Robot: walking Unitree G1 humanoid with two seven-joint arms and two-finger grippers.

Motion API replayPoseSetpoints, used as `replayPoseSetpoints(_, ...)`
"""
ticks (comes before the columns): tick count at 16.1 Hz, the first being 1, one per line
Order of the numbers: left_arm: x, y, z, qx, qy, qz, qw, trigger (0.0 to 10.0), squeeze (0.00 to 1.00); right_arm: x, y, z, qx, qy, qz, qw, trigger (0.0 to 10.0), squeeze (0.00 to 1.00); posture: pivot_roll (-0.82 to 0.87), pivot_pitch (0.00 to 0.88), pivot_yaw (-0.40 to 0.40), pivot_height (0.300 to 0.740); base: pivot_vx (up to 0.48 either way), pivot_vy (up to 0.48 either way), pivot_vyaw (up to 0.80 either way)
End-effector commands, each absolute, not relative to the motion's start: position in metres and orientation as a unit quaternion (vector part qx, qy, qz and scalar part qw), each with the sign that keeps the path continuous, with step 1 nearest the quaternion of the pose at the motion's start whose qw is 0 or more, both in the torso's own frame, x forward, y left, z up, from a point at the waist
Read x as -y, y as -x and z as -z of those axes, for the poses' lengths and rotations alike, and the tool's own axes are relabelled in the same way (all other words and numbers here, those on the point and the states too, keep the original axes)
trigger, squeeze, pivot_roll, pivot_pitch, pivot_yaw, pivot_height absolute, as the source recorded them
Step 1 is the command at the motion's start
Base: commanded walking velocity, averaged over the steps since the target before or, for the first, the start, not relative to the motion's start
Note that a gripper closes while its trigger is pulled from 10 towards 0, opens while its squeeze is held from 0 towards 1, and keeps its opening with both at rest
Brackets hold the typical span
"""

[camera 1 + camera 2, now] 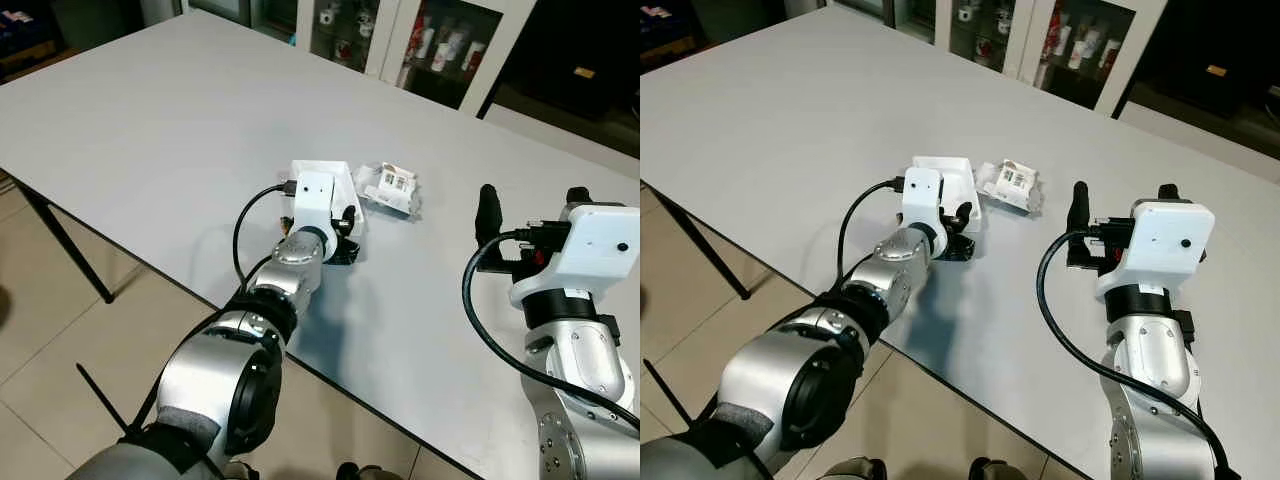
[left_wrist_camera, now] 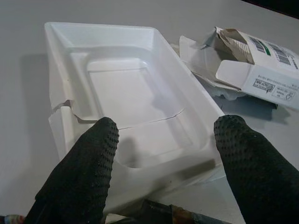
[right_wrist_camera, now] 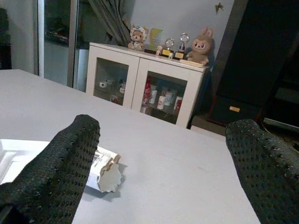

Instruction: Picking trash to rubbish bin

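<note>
Lying on the grey table (image 1: 150,120) a little in from its near edge, the white plastic tray (image 2: 126,93) is cracked along its near rim and wall, and a torn cardboard box (image 2: 252,70) sits just beside it on the side toward the far edge. Bare tabletop stretches wide toward the far left corner. The left gripper (image 2: 163,154) has its fingers (image 2: 88,163) spread wide, straddling the tray's near end. The right gripper (image 3: 163,163) hovers above the table well apart from the box, fingers wide apart. Beyond the far edge stands a white glass-door cabinet (image 3: 145,84).
</note>
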State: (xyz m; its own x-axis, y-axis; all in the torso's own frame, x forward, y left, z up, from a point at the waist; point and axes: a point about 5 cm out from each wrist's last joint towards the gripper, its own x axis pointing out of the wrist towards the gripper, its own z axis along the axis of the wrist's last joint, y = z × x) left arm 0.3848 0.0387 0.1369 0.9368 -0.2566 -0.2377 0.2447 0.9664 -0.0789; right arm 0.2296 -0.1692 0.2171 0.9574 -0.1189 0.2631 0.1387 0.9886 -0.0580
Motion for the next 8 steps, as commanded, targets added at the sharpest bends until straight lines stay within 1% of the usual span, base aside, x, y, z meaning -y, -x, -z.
replayPoseSetpoints(1, -0.0401, -0.3746, -0.1125, -0.172, 0.021, 0.126, 0.977, 10.0, 0.0, 0.1732, -0.226, -0.2182, 0.13, 0.043, 0.077, 0.988, 10.0, 0.0, 0.01, 0.136, -0.096, 0.74, 0.0, 0.0, 0.0)
replayPoseSetpoints(8, -0.0441, -0.3708, -0.1038, -0.181, 0.024, 0.128, 0.975, 10.0, 0.0, 0.1736, -0.2291, -0.2184, 0.132, 0.043, 0.073, 0.988, 10.0, 0.0, 0.03, 0.136, -0.099, 0.74, 0.0, 0.0, 0.0)
